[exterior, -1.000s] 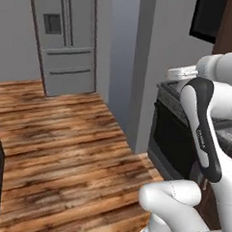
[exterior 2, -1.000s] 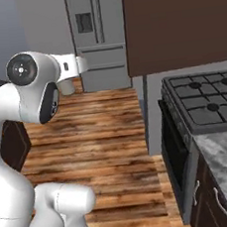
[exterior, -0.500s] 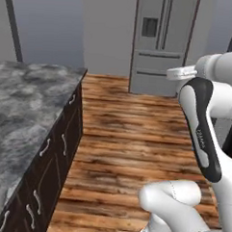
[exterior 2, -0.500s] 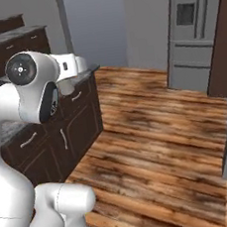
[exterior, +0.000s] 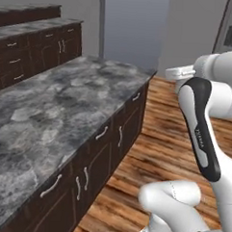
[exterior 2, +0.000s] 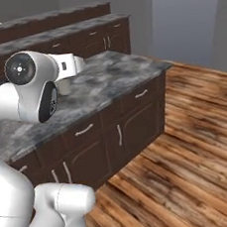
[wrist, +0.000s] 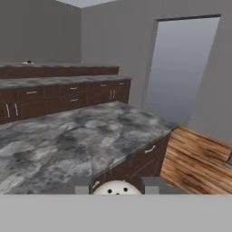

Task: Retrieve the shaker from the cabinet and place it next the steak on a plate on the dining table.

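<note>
Base swung round, hand [wrist: 116, 186] gripping shaker [wrist: 117, 188]

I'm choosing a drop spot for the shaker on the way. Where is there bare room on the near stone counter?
The marbled counter top lies bare from its near corner to the far edge by the doorway. The shaker sits between the fingers. It gets tight only at the arm.

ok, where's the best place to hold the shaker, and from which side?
Grip the shaker on its round body, coming in level from the side with one finger on each flank. It is a small upright cylinder, so opposite sides give matching contact and the holed top faces up. The gripper is shut on it that way now.
</note>
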Available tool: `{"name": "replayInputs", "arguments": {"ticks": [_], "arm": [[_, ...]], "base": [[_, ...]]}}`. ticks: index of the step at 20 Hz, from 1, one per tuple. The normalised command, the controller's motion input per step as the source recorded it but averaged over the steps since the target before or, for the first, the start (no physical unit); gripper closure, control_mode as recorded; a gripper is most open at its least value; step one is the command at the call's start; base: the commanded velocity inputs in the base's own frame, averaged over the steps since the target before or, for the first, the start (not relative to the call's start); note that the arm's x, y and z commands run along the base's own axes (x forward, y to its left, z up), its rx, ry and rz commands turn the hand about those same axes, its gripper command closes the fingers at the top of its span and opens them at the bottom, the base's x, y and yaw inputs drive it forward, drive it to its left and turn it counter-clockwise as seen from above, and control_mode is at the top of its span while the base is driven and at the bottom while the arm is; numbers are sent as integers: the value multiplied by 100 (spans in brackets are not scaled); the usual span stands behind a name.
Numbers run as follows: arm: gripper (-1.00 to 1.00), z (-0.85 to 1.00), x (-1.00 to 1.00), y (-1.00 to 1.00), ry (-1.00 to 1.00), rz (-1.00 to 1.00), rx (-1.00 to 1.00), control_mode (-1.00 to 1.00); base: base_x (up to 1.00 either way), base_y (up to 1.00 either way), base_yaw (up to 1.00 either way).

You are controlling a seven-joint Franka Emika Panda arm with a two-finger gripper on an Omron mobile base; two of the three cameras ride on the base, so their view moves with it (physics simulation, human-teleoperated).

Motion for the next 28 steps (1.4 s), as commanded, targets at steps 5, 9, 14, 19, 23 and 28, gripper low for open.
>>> {"name": "replayInputs", "arguments": {"ticks": [5,9,14,19,23,28], "arm": [[100,0,0,0,0,0,0,100],[100,0,0,0,0,0,0,100],[100,0,0,0,0,0,0,100],[100,0,0,0,0,0,0,100],[100,0,0,0,0,0,0,100],[100,0,0,0,0,0,0,100]], "base": [[-42,51,47],[-88,67,37],[-98,85,33],[-76,100,31],[-25,98,46],[0,82,64]]}}
